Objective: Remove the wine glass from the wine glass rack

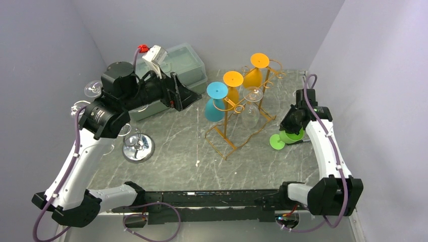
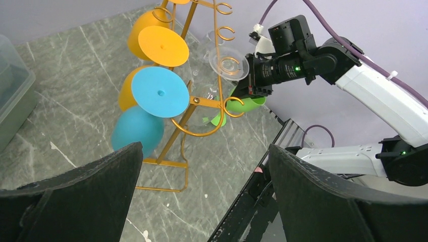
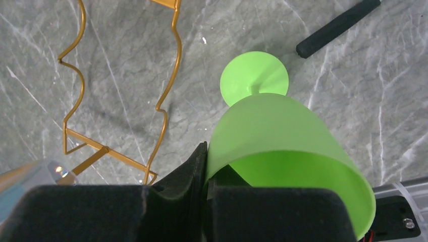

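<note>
The wine glass [image 1: 288, 136], a green one, is seen at the right of the top view, off the wine glass rack [image 1: 225, 121] and just to the right of its wire base. It is clamped at the rim by the right gripper [image 1: 295, 126]. In the right wrist view the two fingers [image 3: 181, 171] are pressed together on the wall of the green bowl [image 3: 282, 131], one outside and one inside. The glass is held tilted, with its round foot pointed down toward the marble table [image 1: 192, 166]; whether the foot touches the table cannot be told.

The golden rack [image 3: 171, 75] is set in the upper middle of the top view. A blue glass [image 1: 216, 101], two orange glasses [image 1: 233, 83] and a clear glass [image 1: 251, 108] are hung on it upside down.

The left gripper [image 1: 184, 96] is raised at the upper left, well apart from the rack, and its jaws are spread wide in the left wrist view [image 2: 202, 156]
</note>
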Available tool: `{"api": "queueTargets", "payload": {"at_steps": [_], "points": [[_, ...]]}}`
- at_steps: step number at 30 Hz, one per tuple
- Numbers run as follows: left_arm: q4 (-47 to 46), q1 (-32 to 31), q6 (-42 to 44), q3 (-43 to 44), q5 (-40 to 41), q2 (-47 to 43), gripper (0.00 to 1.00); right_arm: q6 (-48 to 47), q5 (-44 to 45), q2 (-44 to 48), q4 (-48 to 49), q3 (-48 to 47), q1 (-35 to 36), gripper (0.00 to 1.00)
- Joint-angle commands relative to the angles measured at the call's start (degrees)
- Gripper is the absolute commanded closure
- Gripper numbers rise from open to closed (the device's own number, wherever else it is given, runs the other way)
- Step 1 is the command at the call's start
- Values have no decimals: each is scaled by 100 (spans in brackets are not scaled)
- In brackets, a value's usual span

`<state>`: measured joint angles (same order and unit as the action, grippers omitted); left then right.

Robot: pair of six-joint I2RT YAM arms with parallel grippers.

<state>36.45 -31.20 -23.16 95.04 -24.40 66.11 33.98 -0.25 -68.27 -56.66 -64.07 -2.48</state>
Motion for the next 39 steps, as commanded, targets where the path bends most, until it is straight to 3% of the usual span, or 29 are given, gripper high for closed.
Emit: {"api": "queueTargets", "payload": {"at_steps": [1,12,15,20,24,32,39], "points": [[-104,-17,94,-38,50,-65,1,-154,-181,-144,470,85,-25,100],[-121,-18,74,-66,65,-1,0,-310,268,-632,455,104,-38,97],[-110,-17,83,-78,97,-8,0,-320,307,-638,471,84,-42,90],[-138,-18,83,-140,122,-3,0,-316,350,-516,425,-4,-38,66],[-137,-18,83,-135,144,8,1,-321,402,-328,348,-106,-33,56],[-86,-15,98,-96,176,98,0,-334,657,188,70,-365,-33,43],[39,-17,110,-48,293,137,1,-295,641,823,-246,-712,-34,39]]}}
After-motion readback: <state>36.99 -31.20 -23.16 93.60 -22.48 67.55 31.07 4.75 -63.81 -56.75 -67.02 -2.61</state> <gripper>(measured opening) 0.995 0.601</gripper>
